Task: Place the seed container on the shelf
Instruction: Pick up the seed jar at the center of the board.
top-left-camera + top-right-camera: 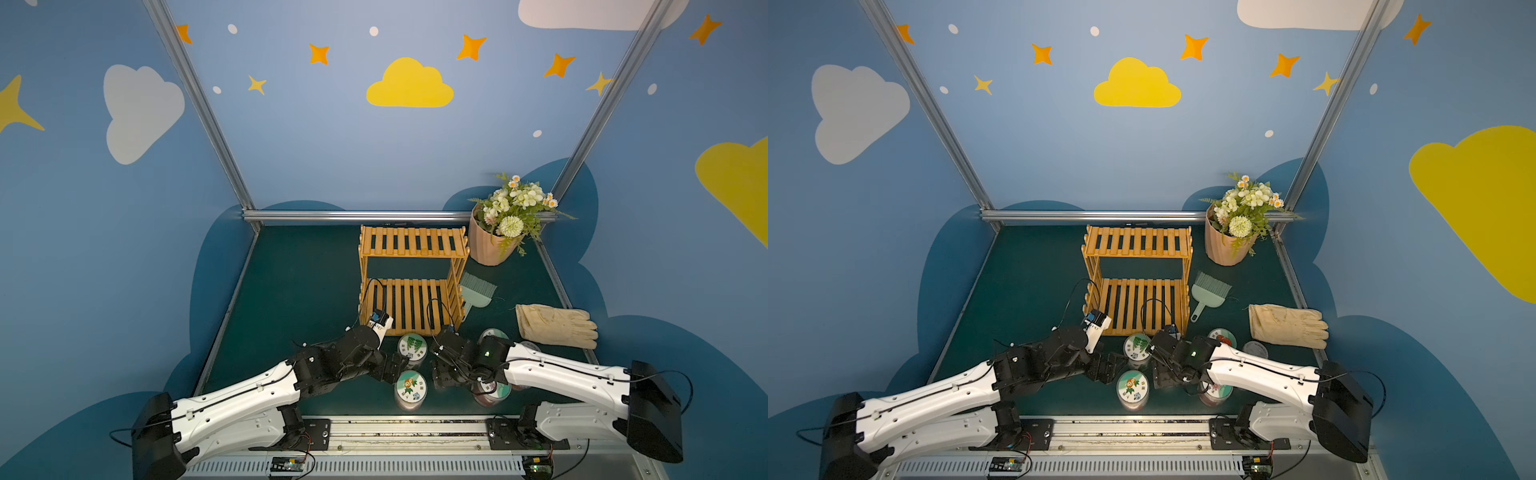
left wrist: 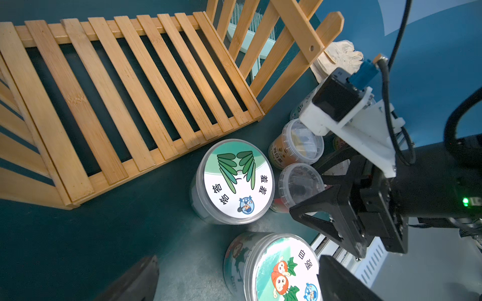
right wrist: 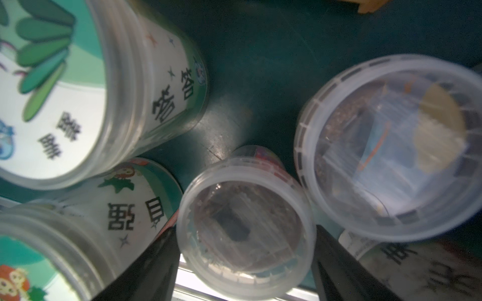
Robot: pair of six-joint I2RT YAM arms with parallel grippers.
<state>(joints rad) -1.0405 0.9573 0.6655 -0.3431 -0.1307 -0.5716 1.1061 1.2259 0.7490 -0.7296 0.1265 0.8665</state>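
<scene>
Seed containers (image 1: 412,346) numbered at least six, some partly hidden. There was one shelf (image 1: 411,241), one flowerpot (image 1: 488,249), one small brush (image 1: 478,286) and one glove (image 1: 555,326), possibly a stacked pair.

Blue walls (image 1: 311,145) painted with clouds (image 1: 409,85) and stars (image 1: 319,54) enclose a dark green tabletop (image 1: 299,291).

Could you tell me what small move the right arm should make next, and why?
Probably close the right gripper on the small clear-lidded container: its fingers flank it, contact unclear, and the container stands on the mat, not on the shelf.
</scene>
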